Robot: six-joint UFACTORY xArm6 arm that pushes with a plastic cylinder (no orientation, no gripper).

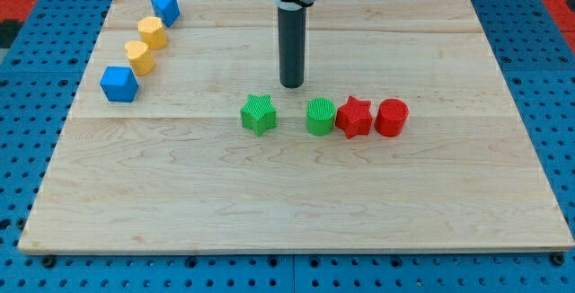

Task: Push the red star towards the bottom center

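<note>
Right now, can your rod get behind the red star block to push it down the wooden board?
Probably yes. My tip sits above the row, towards the view's left of the red star block. The wooden board above the star looks bare, though the green round block and red round block crowd its sides.

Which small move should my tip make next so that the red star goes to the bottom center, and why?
Probably move my tip toward the view's right and a little up, to stand just above the red star. Now it sits above the gap between the green star and the green cylinder, so a downward push would miss. The red star stands close between the green cylinder and the red cylinder.
</note>
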